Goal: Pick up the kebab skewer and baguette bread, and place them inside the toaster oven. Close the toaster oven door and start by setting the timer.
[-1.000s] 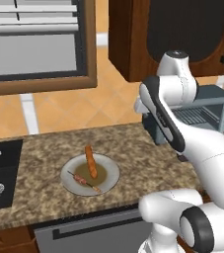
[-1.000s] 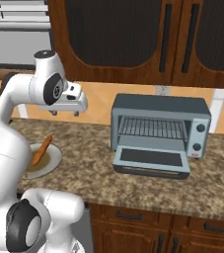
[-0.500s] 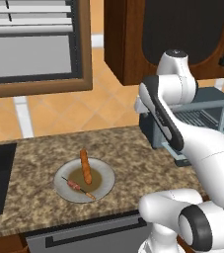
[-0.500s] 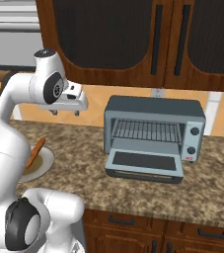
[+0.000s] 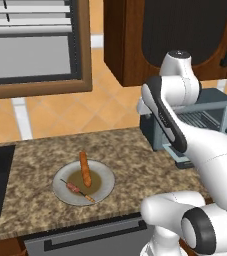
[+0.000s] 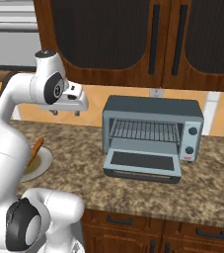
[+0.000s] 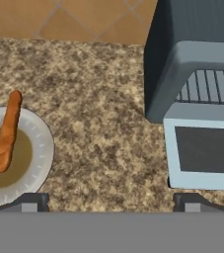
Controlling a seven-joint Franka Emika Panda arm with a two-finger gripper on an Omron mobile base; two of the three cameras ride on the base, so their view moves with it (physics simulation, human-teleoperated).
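Nothing picked up yet, I judge: gripper [image 6: 64, 112] hangs high over the counter [image 5: 130, 150] with jaws spread and empty, so next it must descend to the plate [image 5: 105, 186] holding baguette bread [image 5: 85, 168] and kebab skewer [image 5: 77, 190]; toaster oven [image 6: 153, 134] stands empty, its door [image 6: 142, 163] dropped open.

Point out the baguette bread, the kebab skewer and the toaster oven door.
baguette bread [image 5: 85, 169]: left base view, middle of the loaf.
kebab skewer [image 5: 75, 189]: left base view, meat chunks.
toaster oven door [image 6: 142, 161]: right base view, dark glass window.
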